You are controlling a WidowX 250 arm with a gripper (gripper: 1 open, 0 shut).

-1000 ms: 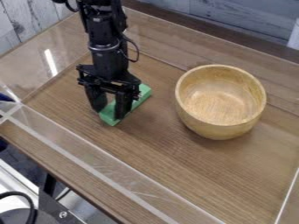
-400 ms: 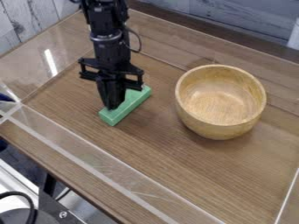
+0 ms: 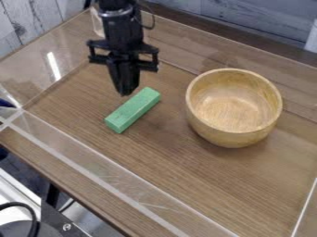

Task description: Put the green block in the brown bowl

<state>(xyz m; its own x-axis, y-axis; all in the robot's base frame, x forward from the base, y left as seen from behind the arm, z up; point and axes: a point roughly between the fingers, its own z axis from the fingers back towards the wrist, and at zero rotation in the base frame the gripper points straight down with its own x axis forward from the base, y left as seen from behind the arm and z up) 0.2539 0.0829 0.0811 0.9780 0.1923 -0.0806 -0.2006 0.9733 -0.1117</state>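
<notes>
The green block (image 3: 133, 110) lies flat on the wooden table, slanted, left of the brown bowl (image 3: 231, 135). The bowl stands upright with nothing inside it. My gripper (image 3: 125, 88) hangs just above the block's far end, pointing straight down. Its black fingers are pressed together with nothing between them, and they are clear of the block.
A clear plastic wall (image 3: 87, 159) runs along the front of the table, and another borders the left side. A pale plank wall is behind the table at the upper left.
My gripper's fingers, spread around the block a second ago, have come together and risen off it. The block stays on the table, in the same spot.
</notes>
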